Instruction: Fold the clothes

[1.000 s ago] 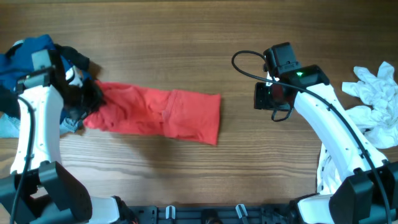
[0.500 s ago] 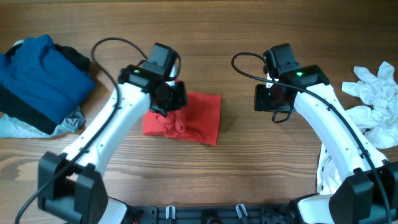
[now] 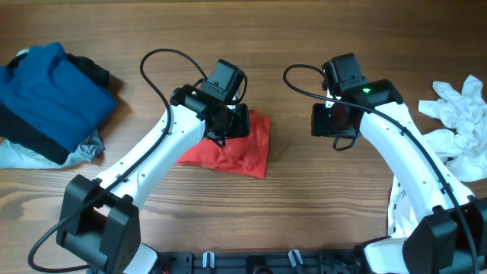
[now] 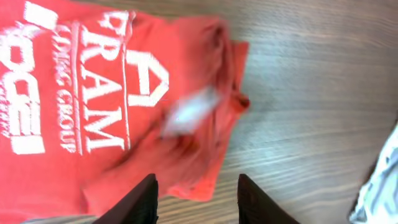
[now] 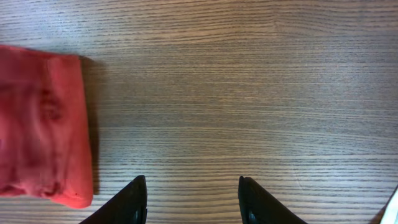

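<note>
Table: brown wood-grain tabletop [image 3: 304, 46], flat, hard, matte. It bears everything in view.
Blue stack: folded blue and dark fabric garments [image 3: 46, 91], thick and soft. Well apart from the red cotton T-shirt [image 3: 255, 148], on its left.
White heap: crumpled white cloth [image 3: 456, 114], loose and lumpy. Well apart from the shirt, on its right.
Shirt: lies mid-table, folded into a rough rectangle of several layers. Top is rumpled, edges uneven, one corner bunched.
Handling (est.): light, limp, no stiffness, not fragile. Layers will prob. slip over each other and sag if lifted at one pt. Cotton likely drags a bit on the wood.
Where to hold (est.): pinch thru all layers at a corner or outer edge. Two corners of one edge at once would keep the fold square.
Left gripper: black two-finger gripper [image 4: 198, 199] directly over the shirt's edge. Jaws apart, nothing between them. View is blurred, but it is well above the cloth, not touching it.
Right gripper: black two-finger gripper [image 5: 194, 199] just right of the shirt, over bare wood. Jaws apart, empty.
Print: white block lettering [image 4: 99, 93] on the shirt's upper face, flat and slightly creased.
</note>
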Robot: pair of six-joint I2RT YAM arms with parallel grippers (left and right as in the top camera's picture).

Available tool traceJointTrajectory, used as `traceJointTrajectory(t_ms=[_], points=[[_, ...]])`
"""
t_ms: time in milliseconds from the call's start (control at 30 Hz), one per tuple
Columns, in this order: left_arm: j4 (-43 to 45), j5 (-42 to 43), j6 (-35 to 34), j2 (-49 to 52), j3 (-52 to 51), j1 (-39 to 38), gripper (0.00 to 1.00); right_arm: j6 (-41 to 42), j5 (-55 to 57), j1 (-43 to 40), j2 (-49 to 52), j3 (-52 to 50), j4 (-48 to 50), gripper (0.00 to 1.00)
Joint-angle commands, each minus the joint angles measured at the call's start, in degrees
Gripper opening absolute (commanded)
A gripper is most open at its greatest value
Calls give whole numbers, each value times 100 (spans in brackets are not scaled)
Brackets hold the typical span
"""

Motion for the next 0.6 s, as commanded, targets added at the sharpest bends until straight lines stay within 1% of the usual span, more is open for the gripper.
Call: traceJointTrajectory(t_ms=[0, 67, 133, 167, 200, 267, 300, 333, 400, 433, 500, 567], points=[[-94, 321, 284, -184, 136, 92, 41, -76, -46, 9, 0, 59, 2, 48], [-116, 118, 350, -411, 144, 345, 41, -87, -63, 9, 0, 59, 15, 48], [-153, -111, 348, -579, 144, 717, 41, -575, -549, 9, 0, 59, 129, 48], [-153, -105, 319, -592, 144, 999, 39, -719, -802, 9, 0, 59, 247, 48], [-160, -111, 310, -568, 140, 1200, 36, -662, -800, 9, 0, 59, 313, 48], [-201, -404, 328, -472, 131, 1478, 36, -616, -940, 9, 0, 59, 448, 48], [-219, -570, 328, -417, 125, 1582, 37, -625, -1204, 9, 0, 59, 476, 50], [-240, -686, 328, -352, 122, 1714, 44, -680, -1464, 9, 2, 55, 492, 51], [-245, -684, 328, -243, 122, 1875, 51, -726, -1967, 22, 2, 4, 568, 52], [-251, -684, 328, -175, 122, 1921, 54, -874, -2286, 39, 13, -9, 603, 52], [-208, -686, 356, 31, 122, 1943, 55, -981, -2704, 129, 46, -17, 673, 52], [-24, -688, 485, 190, 122, 1943, 55, -979, -2754, 282, 111, -17, 752, 52]])
